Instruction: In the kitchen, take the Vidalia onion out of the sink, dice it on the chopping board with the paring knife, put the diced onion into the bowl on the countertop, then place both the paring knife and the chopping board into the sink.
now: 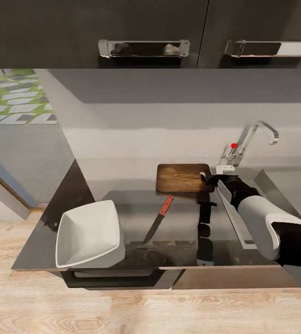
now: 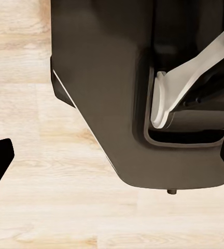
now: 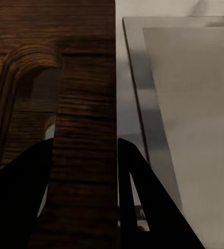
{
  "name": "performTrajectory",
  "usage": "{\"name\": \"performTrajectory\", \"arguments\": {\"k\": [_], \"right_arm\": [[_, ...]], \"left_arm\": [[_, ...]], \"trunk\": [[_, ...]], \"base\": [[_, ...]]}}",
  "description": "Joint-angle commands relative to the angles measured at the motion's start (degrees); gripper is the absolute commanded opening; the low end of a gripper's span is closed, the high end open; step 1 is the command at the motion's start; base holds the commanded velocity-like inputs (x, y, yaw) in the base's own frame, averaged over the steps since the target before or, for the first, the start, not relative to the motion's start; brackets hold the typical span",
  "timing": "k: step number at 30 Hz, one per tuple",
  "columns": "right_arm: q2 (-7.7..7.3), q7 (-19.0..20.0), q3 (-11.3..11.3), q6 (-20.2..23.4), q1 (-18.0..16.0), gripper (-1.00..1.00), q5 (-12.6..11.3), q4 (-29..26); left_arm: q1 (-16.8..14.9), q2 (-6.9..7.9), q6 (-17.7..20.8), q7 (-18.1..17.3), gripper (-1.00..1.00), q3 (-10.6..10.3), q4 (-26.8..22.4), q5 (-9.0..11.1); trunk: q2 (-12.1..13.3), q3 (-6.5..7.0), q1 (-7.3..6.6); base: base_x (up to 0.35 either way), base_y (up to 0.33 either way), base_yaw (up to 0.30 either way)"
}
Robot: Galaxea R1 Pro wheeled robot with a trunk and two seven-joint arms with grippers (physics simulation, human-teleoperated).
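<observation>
The dark wooden chopping board point(image 1: 182, 177) hovers a little above the grey countertop point(image 1: 183, 222), casting a shadow below it. My right gripper point(image 1: 209, 179) is shut on its short edge beside the handle slot; in the right wrist view the board point(image 3: 86, 129) sits between both dark fingers point(image 3: 143, 197). The paring knife point(image 1: 159, 219), red-handled with a dark blade, lies on the counter in front of the board. A white bowl point(image 1: 90, 234) rests at the front left. The sink point(image 1: 236, 222) rim runs under my right arm. The Vidalia onion is out of view. My left gripper point(image 2: 117, 148) hangs open over the floor.
A chrome tap point(image 1: 257, 134) with a red-knobbed lever point(image 1: 234, 145) stands behind the sink. Black upper cabinets with chrome handles point(image 1: 143, 48) hang overhead. The sink's steel rim point(image 3: 143, 104) lies beside the board's edge. Wood floor point(image 2: 39, 197) spreads below my own dark base point(image 2: 112, 104).
</observation>
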Motion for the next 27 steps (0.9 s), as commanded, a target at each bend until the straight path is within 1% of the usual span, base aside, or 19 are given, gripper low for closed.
{"name": "performTrajectory", "arguments": {"k": [1, 11, 27], "right_arm": [[0.02, 0.0, -0.3, 0.3, 0.0, -1.0, 0.3, -0.1], [0.1, 0.0, -0.3, 0.4, 0.0, -1.0, 0.3, -0.1], [0.11, 0.0, -0.3, 0.4, 0.0, -1.0, 0.3, -0.1]], "left_arm": [[0.0, 0.01, -0.1, 0.0, 1.0, -0.1, -0.1, 0.1], [0.0, -0.01, -0.1, 0.0, 1.0, -0.1, -0.1, 0.1], [0.0, -0.01, -0.1, 0.0, 1.0, -0.1, -0.1, 0.1]], "trunk": [[-0.1, -0.09, 0.03], [-0.1, -0.7, 0.03], [-0.1, -2.16, 0.03]], "base": [[0.0, 0.0, 0.0], [0.081, 0.027, 0.0], [0.003, 0.001, 0.0]]}}
